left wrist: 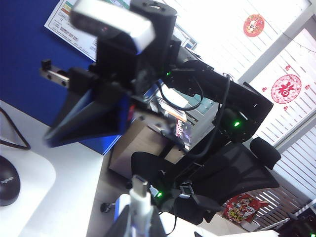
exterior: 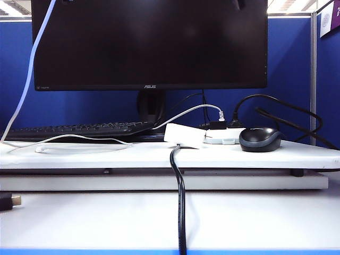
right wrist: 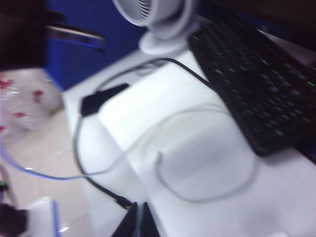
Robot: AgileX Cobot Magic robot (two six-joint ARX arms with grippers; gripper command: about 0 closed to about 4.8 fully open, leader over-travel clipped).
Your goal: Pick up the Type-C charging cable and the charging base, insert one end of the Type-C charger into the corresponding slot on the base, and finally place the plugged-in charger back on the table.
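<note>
**Cable End Held Aloft, Charging Base Left on the Raised Board**

A black ASUS monitor (exterior: 149,43) is seen filling the upper part of the exterior view, its brand name printed in white on the lower bezel and a small HDMI mark at the bezel's left corner. The white table (exterior: 79,218), edged in blue at the front, is spanned by a long raised board (exterior: 64,156). A black keyboard (exterior: 79,129) is laid on the board at the left, and a thick black cable (exterior: 181,207) is run from the board down across the table's front.

The charging base (exterior: 184,135), a small white block, is set near the middle of the board, just beside a flatter white socket strip (exterior: 223,135) bearing black plugs. A black mouse (exterior: 260,139) is placed to the right of the strip; in the left wrist view its Logitech logo can partly be read.

The Type-C charging cable (exterior: 32,58) is seen rising out of frame at the upper left, with the rest looped on the board in front of the keyboard.

The left gripper (left wrist: 140,217) is closed on the cable's white connector, whose silver tip is pointed upward, away from the table. Red paper decorations with a Chinese character are stuck to the windows behind.

The right gripper (right wrist: 139,219) is held above the board's left part with its jaws pressed together and nothing between them; the picture is blurred. A white desk fan (right wrist: 158,24) is stood beyond the keyboard's left end.
</note>
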